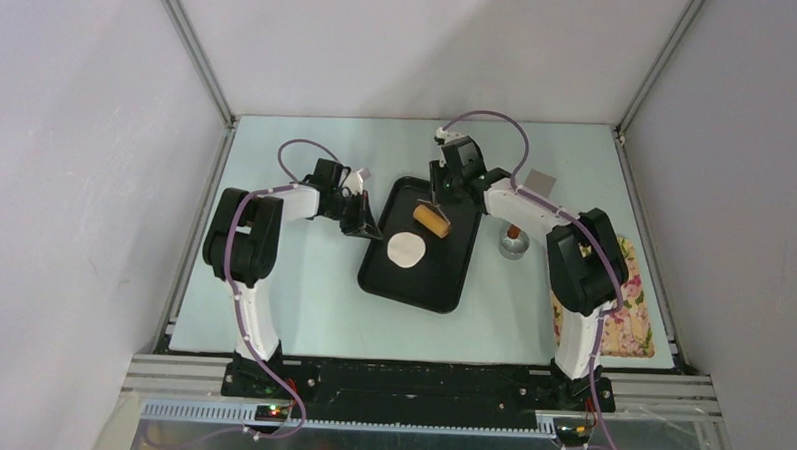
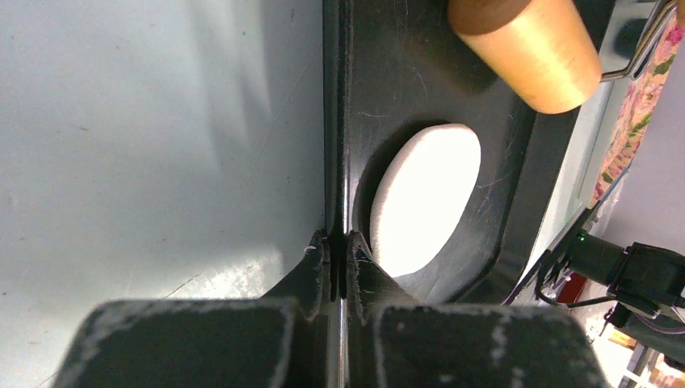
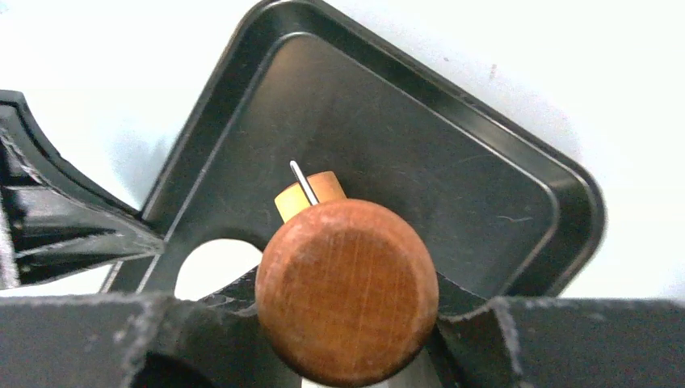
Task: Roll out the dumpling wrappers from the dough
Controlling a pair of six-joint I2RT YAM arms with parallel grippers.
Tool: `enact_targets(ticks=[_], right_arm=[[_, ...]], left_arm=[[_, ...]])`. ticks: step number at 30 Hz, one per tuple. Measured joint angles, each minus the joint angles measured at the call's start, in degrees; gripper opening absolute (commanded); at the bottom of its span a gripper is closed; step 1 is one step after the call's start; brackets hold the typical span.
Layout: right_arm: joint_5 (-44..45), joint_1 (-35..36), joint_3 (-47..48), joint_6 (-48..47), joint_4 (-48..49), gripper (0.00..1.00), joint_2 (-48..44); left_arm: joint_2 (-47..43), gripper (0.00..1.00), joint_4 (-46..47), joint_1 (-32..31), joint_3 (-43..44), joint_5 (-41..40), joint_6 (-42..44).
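- Right tool [image 3: 347, 319]: clenched on the round wooden end-knob of the rolling pin [image 1: 434, 219]. The barrel points away from the wrist over the tray floor. I cannot tell whether it touches the floor.
- Left tool [image 2: 338, 250]: clamped tight on the left rim of the black tray [image 2: 404, 81], one finger inside the wall and one outside, steadying it on the worktop [image 1: 301, 312].
- Dough [image 2: 424, 198]: a flattened white disc on the tray floor, just beside the left tool. From overhead it sits near the pin's barrel but apart from it.
- Handling, my judgement: the dough is soft, light and likely tacky. It should spread under pressure and may cling to the wood. It wants no pinch; I would work it with the barrel, from the centre outward.
- Pin, my judgement: stiff and smooth. Held by the knob alone, it may swivel between the fingers.
- Edges: the raised rim and the left tool's fingers crowd the dough's left side, so strokes that way must be short. Open floor lies toward the tray's right.
- Beyond the tray: a steel cup [image 1: 514, 244] stands just right of it, by the right arm. A floral cloth [image 1: 637, 303] lies at the worktop's right edge, well apart.
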Motion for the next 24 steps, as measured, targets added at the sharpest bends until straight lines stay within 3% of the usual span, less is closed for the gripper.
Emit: enact_targets(ticks=[4, 9, 16, 24], right_arm=[[1.27, 0.09, -1.81, -4.44, -0.44, 0.00, -2.47], [-4.55, 0.70, -1.86, -8.28, -4.79, 0.00, -6.56], [-15.63, 3.54, 0.13, -5.95, -5.55, 0.00, -7.45], [-18.75, 6.36, -2.58, -3.72, -3.04, 0.00, -3.43]], left_arm=[[0.00, 0.00, 0.00, 0.00, 0.00, 0.00, 0.00], [0.00, 0.00, 0.00, 0.00, 0.00, 0.00, 0.00], [0.00, 0.00, -0.02, 0.00, 0.00, 0.00, 0.00], [0.00, 0.00, 0.00, 0.00, 0.00, 0.00, 0.00]])
